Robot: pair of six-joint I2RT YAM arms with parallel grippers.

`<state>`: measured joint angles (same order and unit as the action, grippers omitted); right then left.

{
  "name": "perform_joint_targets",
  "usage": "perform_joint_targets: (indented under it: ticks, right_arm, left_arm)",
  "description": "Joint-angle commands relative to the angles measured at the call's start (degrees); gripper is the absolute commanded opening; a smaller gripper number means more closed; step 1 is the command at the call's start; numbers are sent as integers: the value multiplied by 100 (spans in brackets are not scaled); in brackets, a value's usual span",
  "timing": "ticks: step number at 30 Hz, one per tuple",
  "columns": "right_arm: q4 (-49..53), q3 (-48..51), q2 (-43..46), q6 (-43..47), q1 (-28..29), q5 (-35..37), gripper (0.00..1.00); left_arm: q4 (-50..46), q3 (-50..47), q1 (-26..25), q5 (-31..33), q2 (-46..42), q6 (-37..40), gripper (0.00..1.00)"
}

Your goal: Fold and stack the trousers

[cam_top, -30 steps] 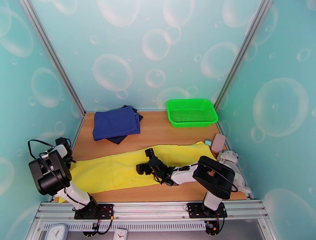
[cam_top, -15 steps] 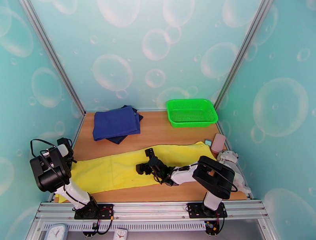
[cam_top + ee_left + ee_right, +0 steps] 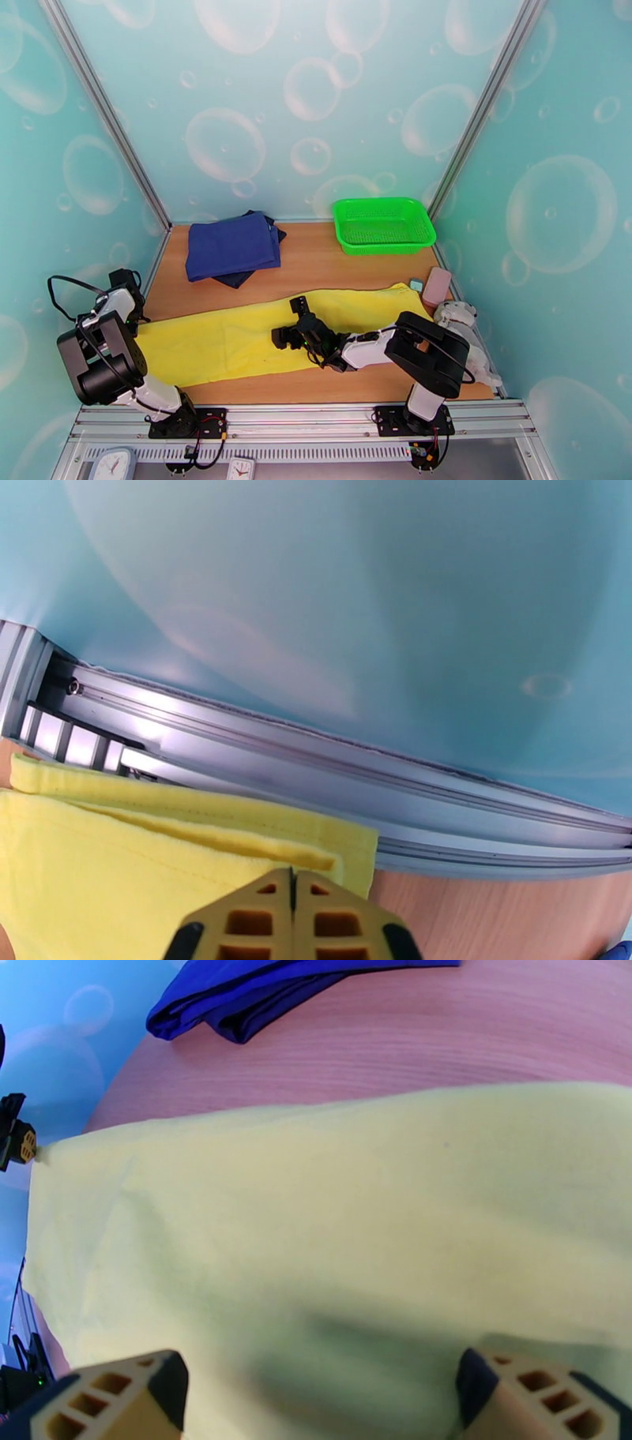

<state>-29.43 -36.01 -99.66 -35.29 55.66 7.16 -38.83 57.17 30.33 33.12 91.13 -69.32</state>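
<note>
While the yellow trousers [image 3: 229, 341] lay flat along the near side of the counter [image 3: 316, 264], the left jaws were pinched on their left end and the right jaws stood wide apart over their middle.

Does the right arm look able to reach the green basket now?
Probably yes: the right gripper is open above the trousers, and bare table lies between it and the green basket.
</note>
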Motion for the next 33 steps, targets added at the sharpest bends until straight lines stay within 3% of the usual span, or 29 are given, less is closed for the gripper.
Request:
perform_joint_targets:
  ticks: [1, 15, 21, 24, 28, 31, 33]
  right_arm:
    - [546, 70, -362, -189, -99, -213, 95]
    - [438, 181, -402, -224, -185, -314, 95]
    - [352, 321, -197, -173, -212, -269, 95]
    - [431, 429, 255, -139, -204, -143, 95]
    - [1062, 384, 794, -125, -220, 146, 95]
    - [1710, 316, 1114, -300, -272, 399, 96]
    - [2176, 410, 1401, -507, -337, 583, 96]
  left_arm:
    - [-220, 216, -31, 249, -114, -108, 0]
    - [-845, 1135, -387, 554, 1107, -414, 1]
    - [-932, 1204, -401, 522, 1228, -356, 31]
    - [-813, 1160, -549, 651, 821, -218, 38]
    - [-379, 827, -1142, 761, -35, 344, 41]
    - [86, 333, -1963, 822, -831, 1011, 43]
    - [513, -143, -2623, 534, -1420, 1615, 45]
